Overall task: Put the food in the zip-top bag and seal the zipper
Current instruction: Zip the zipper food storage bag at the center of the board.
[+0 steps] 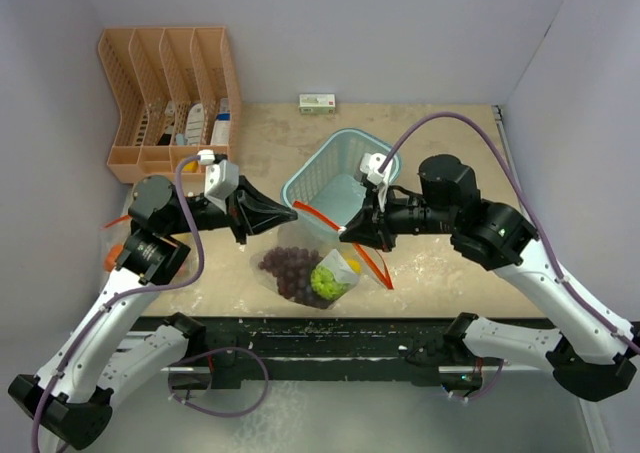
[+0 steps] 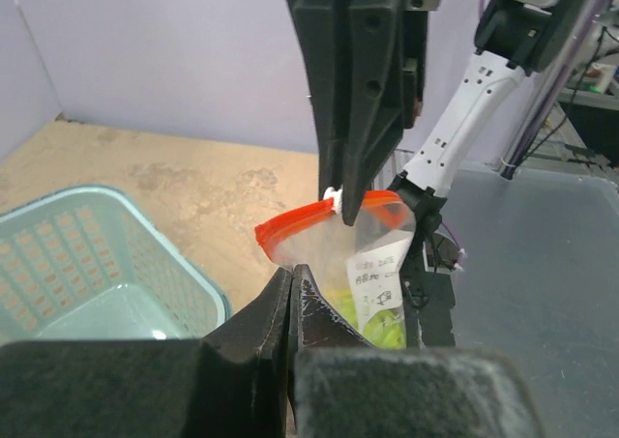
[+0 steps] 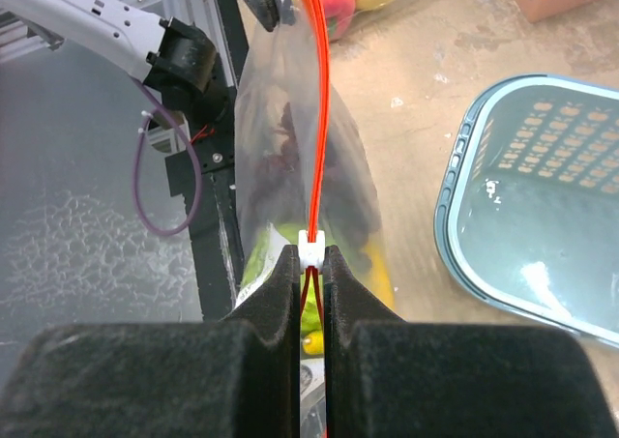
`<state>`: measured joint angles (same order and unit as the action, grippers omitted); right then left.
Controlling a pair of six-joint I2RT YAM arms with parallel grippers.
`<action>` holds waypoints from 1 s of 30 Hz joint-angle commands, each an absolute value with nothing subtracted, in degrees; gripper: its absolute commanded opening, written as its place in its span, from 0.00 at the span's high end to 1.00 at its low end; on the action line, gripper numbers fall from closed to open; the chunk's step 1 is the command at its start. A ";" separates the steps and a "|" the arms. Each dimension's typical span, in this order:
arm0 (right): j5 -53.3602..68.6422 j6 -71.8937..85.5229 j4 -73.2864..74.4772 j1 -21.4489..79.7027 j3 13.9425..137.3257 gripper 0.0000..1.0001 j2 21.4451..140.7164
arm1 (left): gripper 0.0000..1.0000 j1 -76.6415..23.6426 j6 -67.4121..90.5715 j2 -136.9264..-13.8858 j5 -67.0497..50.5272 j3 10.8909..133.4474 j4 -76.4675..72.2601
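Right pincer [image 3: 309,260] is clenched on the zipper [image 3: 316,119], right at its white slider [image 3: 311,251], while the left pincer [image 2: 292,281] is pinched shut on the zip-top bag [image 1: 305,243] at the far corner. The bag hangs stretched between them above the table [image 1: 440,263], with grapes [image 1: 285,264] and a yellow-green fruit [image 1: 326,281] inside.

Pale lavender walls [image 1: 400,33] enclose a mottled beige tabletop [image 1: 450,173].

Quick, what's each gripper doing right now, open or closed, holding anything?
Left gripper: closed, pinching the zip-top bag near its mouth.
Right gripper: closed on the zipper at its white slider.
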<state>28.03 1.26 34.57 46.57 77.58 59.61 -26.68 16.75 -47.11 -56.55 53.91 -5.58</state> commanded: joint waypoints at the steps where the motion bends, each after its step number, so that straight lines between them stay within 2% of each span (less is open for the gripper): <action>1: 28.86 0.84 33.11 46.41 76.32 1.00 58.71 | 1.00 -26.37 15.80 -44.84 -50.83 54.47 -9.00; 7: 29.76 1.26 32.38 46.41 73.22 1.00 57.75 | 1.00 -26.37 14.45 -45.11 -51.57 54.15 -7.29; 18: 29.34 2.03 33.89 46.41 69.86 1.00 56.12 | 1.00 -26.28 9.28 -41.20 -39.42 54.26 0.36; 24: 31.08 2.21 32.15 46.41 69.11 1.00 54.74 | 1.00 -26.28 8.21 -46.72 -55.19 54.12 0.62; 25: 31.11 1.98 32.40 46.41 69.33 1.00 54.75 | 0.93 -26.28 7.95 -47.63 -56.89 54.12 0.96; 26: 31.18 1.71 32.61 46.41 69.76 1.00 54.84 | 0.79 -26.28 7.80 -48.37 -59.20 53.98 0.55; 27: 31.47 1.47 32.89 46.41 70.12 1.00 54.84 | 0.70 -26.28 7.59 -48.84 -62.10 53.47 -0.28; 28: 31.99 1.28 32.99 46.41 70.59 1.00 54.96 | 0.57 -26.30 7.52 -49.12 -63.32 53.22 -0.78; 30: 33.04 0.71 33.77 46.41 71.83 1.00 55.02 | 0.50 -26.28 6.72 -48.71 -64.00 52.36 -1.14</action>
